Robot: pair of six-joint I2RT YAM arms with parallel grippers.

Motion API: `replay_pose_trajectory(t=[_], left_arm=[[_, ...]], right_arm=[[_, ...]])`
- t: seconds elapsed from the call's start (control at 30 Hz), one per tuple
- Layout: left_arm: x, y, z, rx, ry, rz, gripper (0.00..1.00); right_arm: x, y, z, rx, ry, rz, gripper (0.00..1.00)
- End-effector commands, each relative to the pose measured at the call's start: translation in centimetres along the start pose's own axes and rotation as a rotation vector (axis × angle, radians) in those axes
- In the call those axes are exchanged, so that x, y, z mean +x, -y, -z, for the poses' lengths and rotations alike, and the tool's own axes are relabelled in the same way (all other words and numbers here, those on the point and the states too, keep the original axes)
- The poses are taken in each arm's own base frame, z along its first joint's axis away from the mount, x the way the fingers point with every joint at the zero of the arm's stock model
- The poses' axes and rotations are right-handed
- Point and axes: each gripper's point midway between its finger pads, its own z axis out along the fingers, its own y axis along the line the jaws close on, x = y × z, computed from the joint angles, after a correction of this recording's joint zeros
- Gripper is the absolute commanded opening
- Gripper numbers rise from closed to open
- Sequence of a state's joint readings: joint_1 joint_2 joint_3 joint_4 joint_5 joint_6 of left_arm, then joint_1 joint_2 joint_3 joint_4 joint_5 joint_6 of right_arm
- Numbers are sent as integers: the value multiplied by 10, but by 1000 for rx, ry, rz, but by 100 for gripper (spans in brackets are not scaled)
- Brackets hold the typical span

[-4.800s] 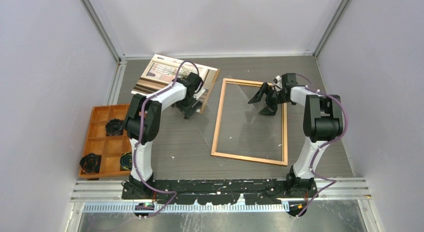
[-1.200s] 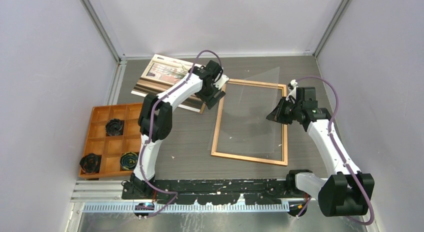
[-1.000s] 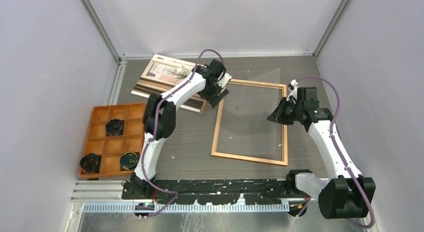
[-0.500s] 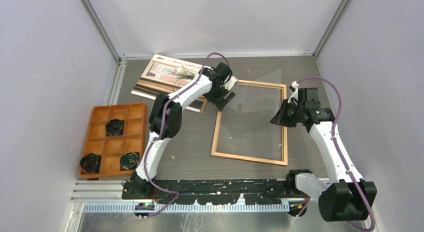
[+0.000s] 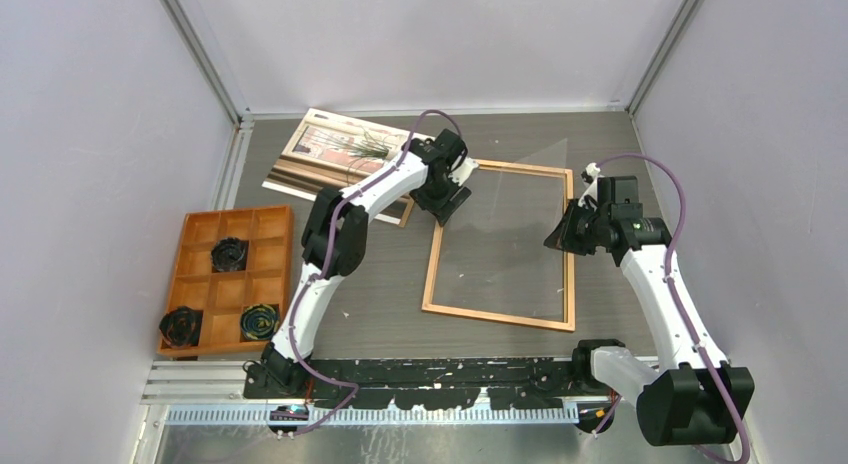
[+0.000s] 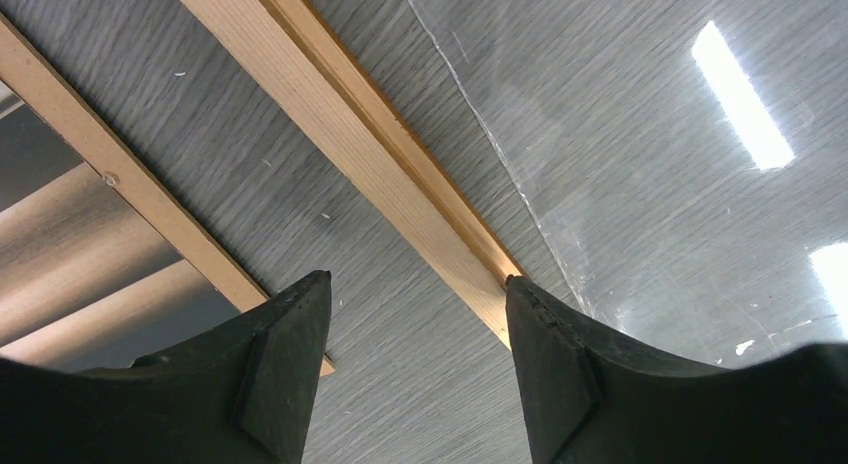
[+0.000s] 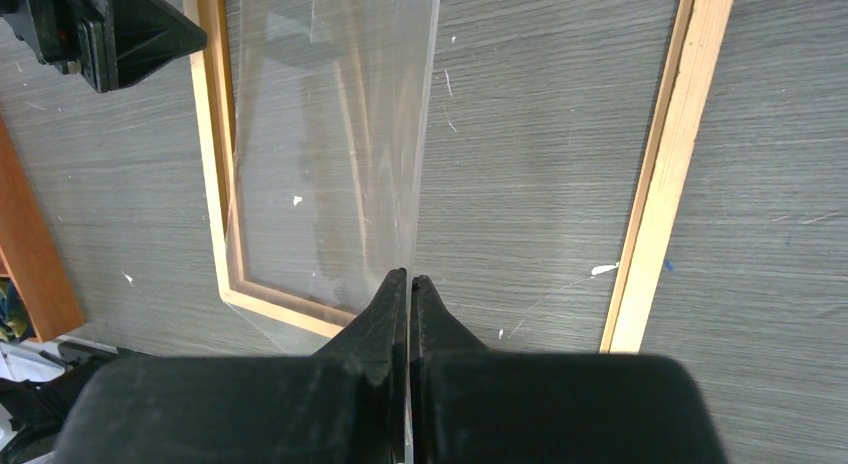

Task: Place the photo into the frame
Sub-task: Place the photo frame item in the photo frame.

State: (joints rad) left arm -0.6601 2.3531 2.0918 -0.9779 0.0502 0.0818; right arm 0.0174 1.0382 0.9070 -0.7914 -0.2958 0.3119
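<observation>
On the grey table (image 5: 380, 294), the frame (image 5: 433, 264) lies flat centrally and the photo (image 5: 330, 149), probably light and bendy, best nipped at an edge, lies far-left; the left gripper (image 6: 417, 282) stands spread, the right gripper (image 7: 408, 276) pinches a clear pane (image 7: 330, 134).

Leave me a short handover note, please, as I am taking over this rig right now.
Left tool: open, holding nothing, above the frame's left rail near the far corner.
Right tool: shut on the clear sheet's right edge, holding it tilted over the frame.
Photo: face up at the table's far left, outside the frame.
Done: nothing placed yet. Left: get the photo into the frame.
</observation>
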Motion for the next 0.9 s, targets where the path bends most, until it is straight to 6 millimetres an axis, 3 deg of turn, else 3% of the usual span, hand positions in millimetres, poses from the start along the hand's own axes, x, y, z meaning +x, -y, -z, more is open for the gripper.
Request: replay_pose_trajectory(t=[0.0, 0.1, 0.23, 0.43, 0.7, 0.83, 0.87], left_arm=[[-4, -3, 0, -19, 12, -7, 65], [-2, -2, -2, -10, 5, -7, 62], [4, 1, -8, 4, -16, -7, 51], [29, -3, -13, -13, -72, -48, 37], [63, 0, -7, -6, -102, -96, 34], [69, 2, 0, 1, -121, -83, 33], [68, 5, 4, 14, -120, -76, 37]], right_arm=[[-21, -3, 6, 4, 74, 36, 1], [-23, -12, 5, -44, 76, 30, 1], [-23, -17, 7, -77, 92, 28, 1], [-9, -27, 5, -152, 66, -20, 1], [2, -37, 7, -223, 72, -56, 1], [-3, -47, 15, -270, 87, -51, 1], [-6, -50, 18, -278, 98, -47, 1]])
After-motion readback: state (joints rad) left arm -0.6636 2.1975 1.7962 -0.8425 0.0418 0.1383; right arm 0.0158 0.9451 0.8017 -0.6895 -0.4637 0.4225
